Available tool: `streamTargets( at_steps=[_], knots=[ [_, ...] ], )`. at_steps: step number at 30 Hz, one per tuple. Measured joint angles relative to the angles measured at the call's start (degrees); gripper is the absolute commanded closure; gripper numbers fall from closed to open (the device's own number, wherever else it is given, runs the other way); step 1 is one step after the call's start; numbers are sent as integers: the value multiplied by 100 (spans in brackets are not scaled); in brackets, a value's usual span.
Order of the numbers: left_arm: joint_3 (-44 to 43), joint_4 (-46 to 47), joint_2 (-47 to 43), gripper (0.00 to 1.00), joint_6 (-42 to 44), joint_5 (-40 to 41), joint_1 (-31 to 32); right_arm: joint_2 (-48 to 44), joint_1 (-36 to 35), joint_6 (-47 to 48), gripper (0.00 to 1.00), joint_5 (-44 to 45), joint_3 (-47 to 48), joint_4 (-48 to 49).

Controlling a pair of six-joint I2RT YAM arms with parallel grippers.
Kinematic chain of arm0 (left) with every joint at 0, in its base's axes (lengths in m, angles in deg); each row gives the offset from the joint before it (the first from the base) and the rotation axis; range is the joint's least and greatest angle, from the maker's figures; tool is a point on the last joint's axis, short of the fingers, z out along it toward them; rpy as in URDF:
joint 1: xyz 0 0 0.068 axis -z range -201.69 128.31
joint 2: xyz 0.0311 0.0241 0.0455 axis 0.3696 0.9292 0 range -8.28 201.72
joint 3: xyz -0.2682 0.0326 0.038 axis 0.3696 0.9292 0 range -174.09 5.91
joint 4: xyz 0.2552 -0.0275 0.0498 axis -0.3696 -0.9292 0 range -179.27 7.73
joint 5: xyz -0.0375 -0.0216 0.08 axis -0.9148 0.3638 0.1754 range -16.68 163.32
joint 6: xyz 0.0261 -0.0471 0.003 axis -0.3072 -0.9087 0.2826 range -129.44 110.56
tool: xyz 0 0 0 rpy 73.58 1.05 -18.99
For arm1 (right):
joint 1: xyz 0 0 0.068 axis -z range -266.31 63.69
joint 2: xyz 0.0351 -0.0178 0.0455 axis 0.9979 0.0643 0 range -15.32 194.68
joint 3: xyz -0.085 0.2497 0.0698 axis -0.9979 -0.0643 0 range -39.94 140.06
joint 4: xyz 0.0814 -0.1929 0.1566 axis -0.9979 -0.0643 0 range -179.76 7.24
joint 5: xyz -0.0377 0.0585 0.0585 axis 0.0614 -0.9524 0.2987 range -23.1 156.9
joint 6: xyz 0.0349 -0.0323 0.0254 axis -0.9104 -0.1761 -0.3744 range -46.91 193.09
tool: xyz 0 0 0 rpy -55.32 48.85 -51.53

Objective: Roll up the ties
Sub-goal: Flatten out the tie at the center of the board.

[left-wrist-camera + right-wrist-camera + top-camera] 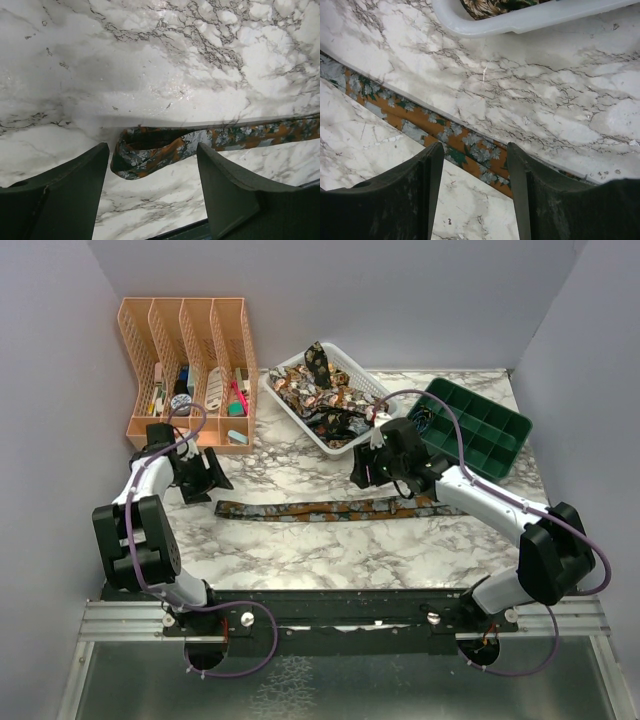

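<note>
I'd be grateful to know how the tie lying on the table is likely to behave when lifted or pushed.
The tie is probably floppy: its end curls over on itself. It lies thin and flat, so it is likely light. Pushed, it would probably bunch rather than slide.

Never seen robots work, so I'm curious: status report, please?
Left gripper open, right gripper open, both empty. Tie flat on table, left end curled over. Basket near right gripper, clear of tie.

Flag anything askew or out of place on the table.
The tie laid across the table is nearly straight, but its left end is folded back on itself rather than lying flat. Nothing looks spilled or damaged.
</note>
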Motion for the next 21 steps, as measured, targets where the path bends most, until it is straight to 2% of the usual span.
streamTargets(
  at_steps=[11, 17, 21],
  knots=[
    [457, 413, -879, 26, 1379, 404, 144, -2, 4, 321, 40, 20, 7, -319],
    [457, 597, -765, 25, 2085, 50, 144, -2, 4, 435, 40, 11, 11, -413],
    [439, 509, -590, 25, 2264, -170, 155, -2, 4, 485, 40, 9, 11, -476]
  ],
)
